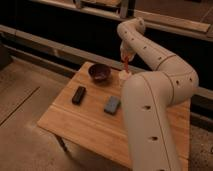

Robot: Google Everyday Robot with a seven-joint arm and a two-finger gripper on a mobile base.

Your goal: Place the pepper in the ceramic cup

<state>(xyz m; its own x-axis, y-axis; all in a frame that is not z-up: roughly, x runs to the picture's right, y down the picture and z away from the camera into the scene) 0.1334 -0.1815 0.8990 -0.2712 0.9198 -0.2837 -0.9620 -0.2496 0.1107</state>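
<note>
Arm (150, 47) reaches across counter (85, 120), hand (125, 54) pinching pepper (126, 62) upright just over ceramic cup (123, 75) (beside dark bowl (99, 73)), so I can drop it straight in.

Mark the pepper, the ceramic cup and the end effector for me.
pepper (126, 62): camera view, its red body.
ceramic cup (122, 75): camera view, white side wall.
end effector (125, 55): camera view, between fingertips, above the cup.

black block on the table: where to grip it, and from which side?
From above, closing across its narrow width near the middle. The black block lies flat on the table, long and slim, with bare wood along both long sides. The bowl sits behind it, apart. The tool is over the ceramic cup, holding the pepper.
</note>
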